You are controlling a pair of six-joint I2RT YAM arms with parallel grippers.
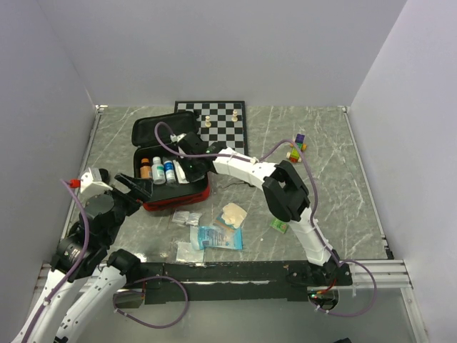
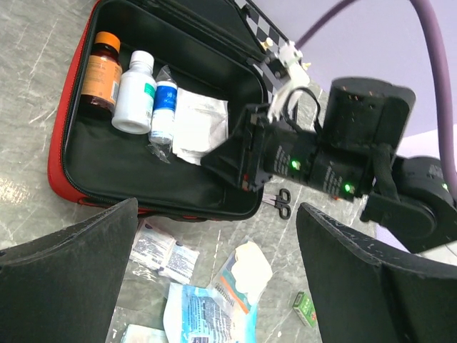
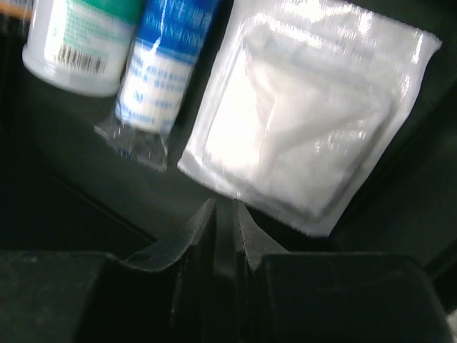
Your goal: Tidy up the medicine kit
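Observation:
The medicine kit (image 1: pixel 175 202) lies open on the table, red outside with black lining (image 2: pixel 128 168). Inside lie an amber bottle (image 2: pixel 100 71), a white bottle (image 2: pixel 136 93) and a blue-labelled tube in clear wrap (image 2: pixel 164 107), with a white gauze packet (image 3: pixel 307 121) lying beside them. My right gripper (image 3: pixel 225 204) reaches down into the kit. Its tips stand a narrow gap apart just at the packet's near edge, with nothing between them. My left gripper (image 1: pixel 132 187) hovers wide open and empty at the kit's near left corner.
On the table in front of the kit lie small sachets (image 1: pixel 187 218), a blue-and-white pouch (image 1: pixel 218 237), a bandage packet (image 1: pixel 234 214) and a small green box (image 1: pixel 278 226). Scissors (image 2: pixel 282 202) lie by the kit's right side. A chessboard (image 1: pixel 221 121) and coloured cubes (image 1: pixel 298 146) sit further back.

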